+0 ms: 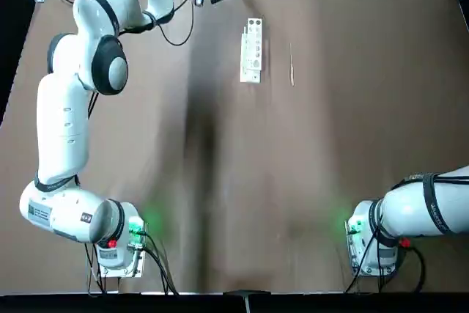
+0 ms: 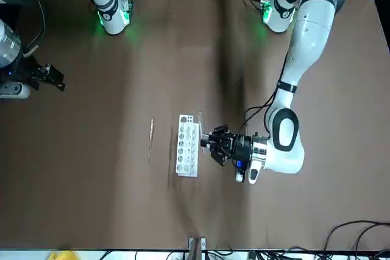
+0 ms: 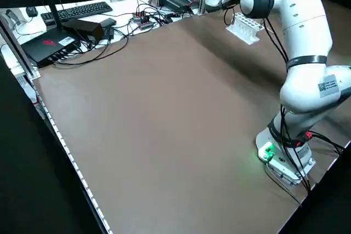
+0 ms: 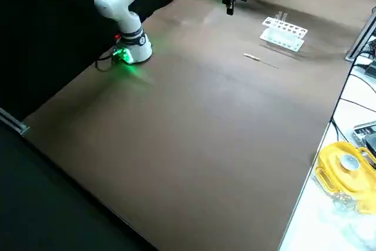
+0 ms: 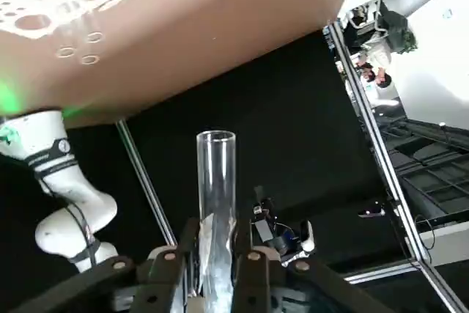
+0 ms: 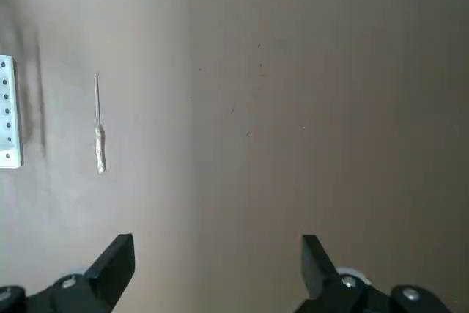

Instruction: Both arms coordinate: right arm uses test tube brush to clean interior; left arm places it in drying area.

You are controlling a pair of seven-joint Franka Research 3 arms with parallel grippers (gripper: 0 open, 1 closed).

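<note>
Left gripper (image 2: 207,141), clenched on a glass tube (image 5: 216,203), hovers beside the rack (image 2: 187,144); brush (image 2: 150,140) lies untouched beyond it, so the released right gripper (image 6: 218,273) must next fetch it.

Thin tan test tube brush (image 1: 292,66) flat on table, near white holed drying rack (image 1: 251,50), apart
</note>
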